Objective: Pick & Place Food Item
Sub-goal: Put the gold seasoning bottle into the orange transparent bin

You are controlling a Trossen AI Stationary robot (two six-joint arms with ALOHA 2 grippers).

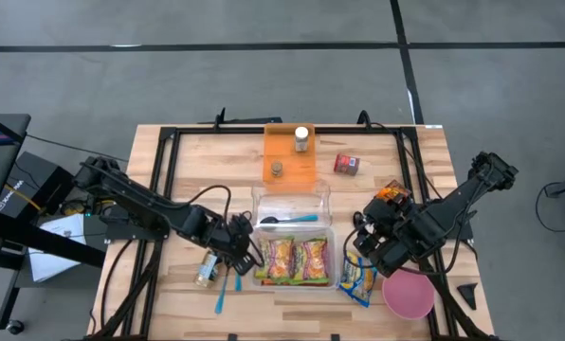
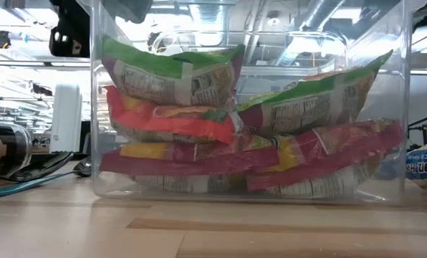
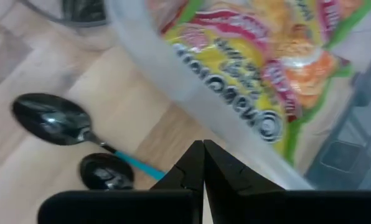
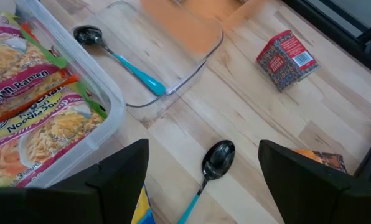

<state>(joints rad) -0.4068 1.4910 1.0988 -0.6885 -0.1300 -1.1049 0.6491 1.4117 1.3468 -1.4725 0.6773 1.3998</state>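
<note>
Ramen packets [image 2: 199, 122] sit stacked in the clear plastic bin [image 2: 392, 107]; right gripper [image 4: 204, 180] spread wide over a teal-handled spoon [image 4: 211, 163], left gripper [image 3: 203, 163] pinched together on nothing beside the bin, so I'd descend slow, centred

I was working in what looked like a robotics lab: the wooden bench [image 1: 425, 152] stood in a black metal frame [image 1: 164, 170] on a grey floor [image 1: 216, 76] marked with dark tape lines. Across the bench I saw exposed ceiling ducts [image 2: 321, 18] and shelving [image 2: 27, 64].
</note>
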